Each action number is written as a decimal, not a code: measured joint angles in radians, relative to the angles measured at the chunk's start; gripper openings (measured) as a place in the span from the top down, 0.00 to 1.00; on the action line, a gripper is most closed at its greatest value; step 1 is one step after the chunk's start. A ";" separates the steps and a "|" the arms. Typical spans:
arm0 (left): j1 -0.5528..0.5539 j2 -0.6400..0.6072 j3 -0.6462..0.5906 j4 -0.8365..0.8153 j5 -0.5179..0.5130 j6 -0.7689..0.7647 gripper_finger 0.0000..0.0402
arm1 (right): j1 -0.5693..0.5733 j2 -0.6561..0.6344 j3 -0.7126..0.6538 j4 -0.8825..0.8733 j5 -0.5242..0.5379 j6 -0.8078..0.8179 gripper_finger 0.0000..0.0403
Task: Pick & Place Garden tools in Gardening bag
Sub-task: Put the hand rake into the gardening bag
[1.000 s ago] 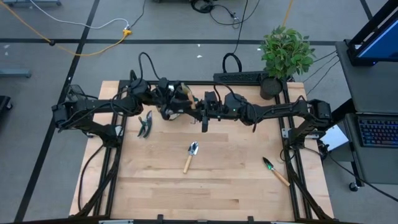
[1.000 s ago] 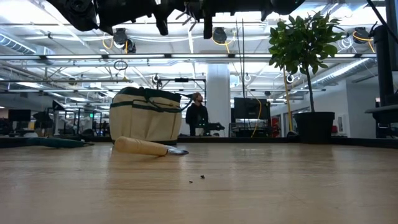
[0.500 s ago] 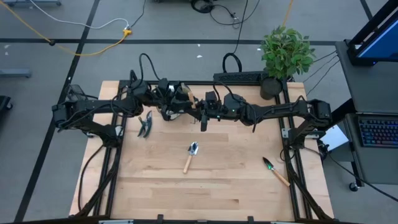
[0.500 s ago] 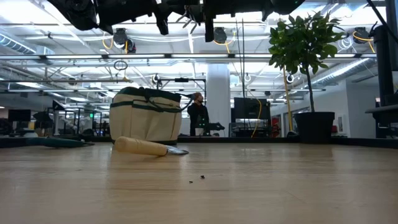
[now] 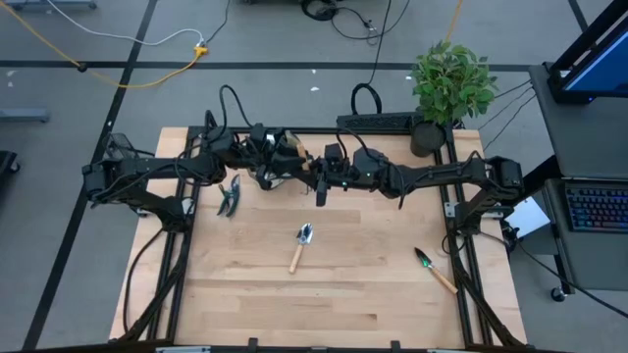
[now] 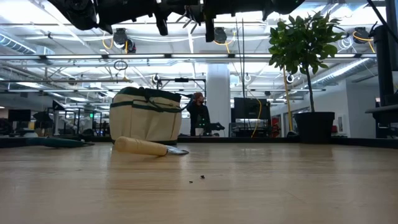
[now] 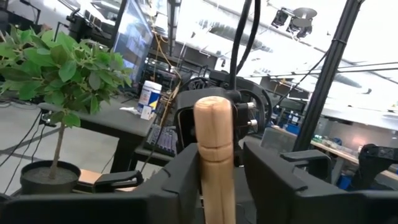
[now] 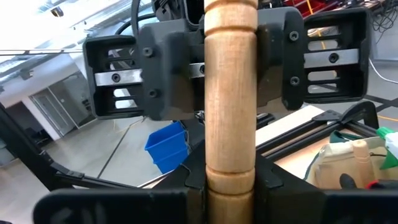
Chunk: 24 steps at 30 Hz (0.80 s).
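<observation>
Left gripper (image 7: 214, 171): closed on wooden handle (image 7: 214, 155).
Right gripper (image 8: 230, 177): clamps same handle, opposite.
Risk: unsynchronised release drops tool beside gardening bag (image 6: 146, 116).

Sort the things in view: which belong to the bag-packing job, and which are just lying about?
Job: gardening bag, pruning shears, silver trowel, green-bladed trowel, wooden-handled tool held aloft.
Lying about: potted plant, keyboard.

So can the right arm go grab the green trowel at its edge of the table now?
Probably not yet. The right tool is shut on a wooden handle that the left tool also grips. Once it lets go, the bare table towards the green trowel looks free.
</observation>
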<state>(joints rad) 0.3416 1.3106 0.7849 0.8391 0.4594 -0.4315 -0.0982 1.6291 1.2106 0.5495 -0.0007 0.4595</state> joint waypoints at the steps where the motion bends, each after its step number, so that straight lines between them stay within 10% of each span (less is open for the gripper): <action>1: 0.000 0.000 0.000 0.000 0.000 0.000 0.73 | 0.000 0.000 0.000 0.000 -0.001 0.000 0.90; 13: 0.001 0.000 0.000 -0.015 0.008 0.000 0.84 | 0.000 0.000 0.000 -0.010 -0.001 -0.023 0.89; 24: 0.092 -0.013 0.001 -0.118 0.032 0.046 0.84 | -0.002 0.001 0.000 -0.140 0.017 -0.024 0.66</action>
<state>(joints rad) 0.4339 1.2971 0.7856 0.7213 0.4912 -0.3851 -0.1001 1.6299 1.2106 0.4091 0.0162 0.4355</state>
